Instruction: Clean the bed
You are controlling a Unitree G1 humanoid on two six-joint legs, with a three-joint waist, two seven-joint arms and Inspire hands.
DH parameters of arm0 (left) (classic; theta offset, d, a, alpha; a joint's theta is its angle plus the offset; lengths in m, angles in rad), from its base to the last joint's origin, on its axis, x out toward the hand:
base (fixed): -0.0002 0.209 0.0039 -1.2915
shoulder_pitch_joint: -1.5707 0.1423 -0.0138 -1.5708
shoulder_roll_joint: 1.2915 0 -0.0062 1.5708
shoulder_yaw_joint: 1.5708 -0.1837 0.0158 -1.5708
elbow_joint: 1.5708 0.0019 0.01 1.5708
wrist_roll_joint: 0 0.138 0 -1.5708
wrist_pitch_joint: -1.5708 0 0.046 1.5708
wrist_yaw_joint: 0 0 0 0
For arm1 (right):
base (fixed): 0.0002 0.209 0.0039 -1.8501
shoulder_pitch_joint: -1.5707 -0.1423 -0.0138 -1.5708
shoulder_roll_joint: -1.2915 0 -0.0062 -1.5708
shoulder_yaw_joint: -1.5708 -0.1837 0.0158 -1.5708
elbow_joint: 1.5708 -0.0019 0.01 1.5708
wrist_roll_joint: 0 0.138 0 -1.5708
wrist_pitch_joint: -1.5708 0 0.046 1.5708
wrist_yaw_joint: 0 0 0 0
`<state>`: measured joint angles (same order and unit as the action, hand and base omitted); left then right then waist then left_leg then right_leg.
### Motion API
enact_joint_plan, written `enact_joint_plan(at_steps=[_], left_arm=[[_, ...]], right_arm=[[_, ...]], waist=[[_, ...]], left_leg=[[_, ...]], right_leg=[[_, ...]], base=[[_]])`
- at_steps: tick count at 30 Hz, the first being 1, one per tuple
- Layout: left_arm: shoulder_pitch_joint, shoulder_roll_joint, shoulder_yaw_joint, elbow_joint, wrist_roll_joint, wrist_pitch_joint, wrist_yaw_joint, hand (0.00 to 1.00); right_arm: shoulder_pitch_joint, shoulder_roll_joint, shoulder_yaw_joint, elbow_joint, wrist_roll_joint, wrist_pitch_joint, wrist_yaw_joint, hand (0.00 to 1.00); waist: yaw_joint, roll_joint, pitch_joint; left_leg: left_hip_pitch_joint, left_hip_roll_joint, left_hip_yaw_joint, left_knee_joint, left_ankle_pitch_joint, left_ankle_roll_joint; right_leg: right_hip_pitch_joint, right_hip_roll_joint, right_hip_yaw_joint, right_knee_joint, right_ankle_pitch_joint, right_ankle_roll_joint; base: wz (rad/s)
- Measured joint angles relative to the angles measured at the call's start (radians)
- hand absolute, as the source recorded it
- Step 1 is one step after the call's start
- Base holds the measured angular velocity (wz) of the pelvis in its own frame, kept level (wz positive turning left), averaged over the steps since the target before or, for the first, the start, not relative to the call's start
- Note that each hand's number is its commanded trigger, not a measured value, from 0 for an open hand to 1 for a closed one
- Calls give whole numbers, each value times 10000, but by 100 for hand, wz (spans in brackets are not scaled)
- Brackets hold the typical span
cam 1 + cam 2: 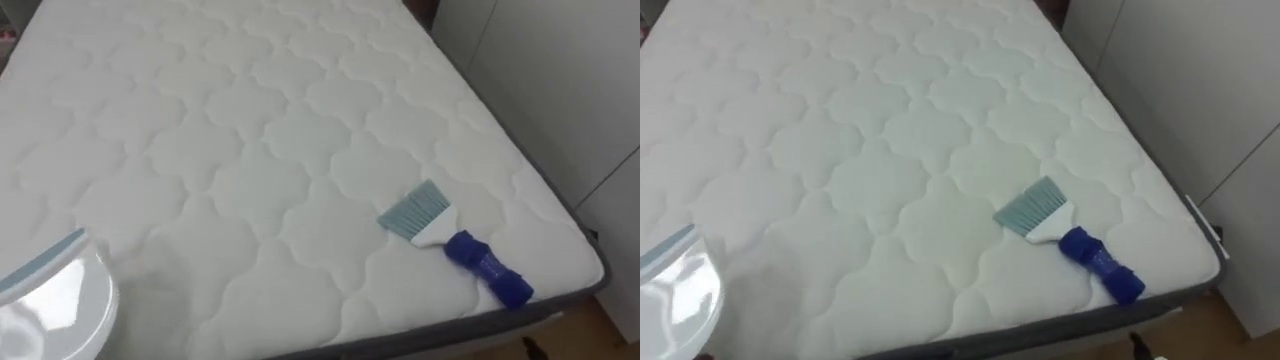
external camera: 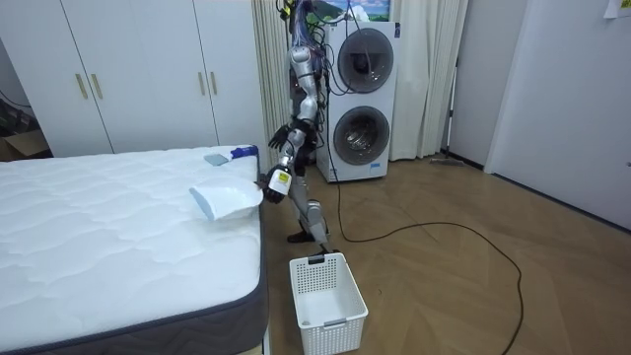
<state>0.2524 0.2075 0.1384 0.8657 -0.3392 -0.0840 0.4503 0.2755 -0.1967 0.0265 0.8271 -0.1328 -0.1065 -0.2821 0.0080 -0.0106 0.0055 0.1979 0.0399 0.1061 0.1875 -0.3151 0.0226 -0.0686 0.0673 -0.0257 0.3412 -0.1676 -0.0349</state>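
A hand brush (image 1: 455,238) with a blue handle and grey-blue bristles lies on the white quilted mattress (image 1: 250,150), near the bed's right front corner, bristles pointing away from the edge. A white and light-blue dustpan (image 1: 55,300) sits at the lower left, over the mattress edge. In the room view I stand at the bed's side near that corner. My left hand (image 2: 277,181) is at the rear of the dustpan (image 2: 225,200), holding it. My right hand (image 2: 283,136) hangs raised in front of my body, near the brush (image 2: 237,153), touching nothing.
The mattress's dark edge (image 1: 560,300) runs along the right, with a pale wall (image 1: 560,90) close beside it. A white laundry basket (image 2: 325,291) stands on the wood floor at the bed's corner. Two stacked washing machines (image 2: 365,108) and white wardrobes (image 2: 138,74) are behind me.
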Motion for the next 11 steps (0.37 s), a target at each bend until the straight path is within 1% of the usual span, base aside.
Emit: enact_joint_plan(at_steps=[3,5,6,8,11], left_arm=[[232,1,18,106,-337,20,78,0],[244,4,70,451,-419,34,78,0],[268,3,75,679,-394,50,74,0],[367,0,60,846,-389,132,10,0],[486,-14,48,1138,-222,135,-259,0]], right_arm=[[119,2,-45,98,-61,176,33,0],[210,1,-104,114,-154,246,131,0],[232,1,-112,124,-277,339,242,0],[242,1,-161,127,-335,406,480,0],[252,1,-204,375,-338,430,670,0]], waist=[[3,0,0],[8,11,2],[-5,19,3],[-34,42,-3],[-31,112,-14]], left_leg=[[2,-12,0,-1,-1,0],[5,-15,2,-9,-3,-2],[21,-9,6,-46,-9,-11],[43,2,3,-66,-19,-27],[57,10,17,-61,-19,-29]], right_leg=[[-29,-10,19,59,-19,1],[-55,-1,49,110,-29,-8],[-46,15,58,119,-35,-18],[-26,31,61,47,-42,-33],[8,40,57,4,-42,-43]], base=[[0],[0],[0],[0],[0]])
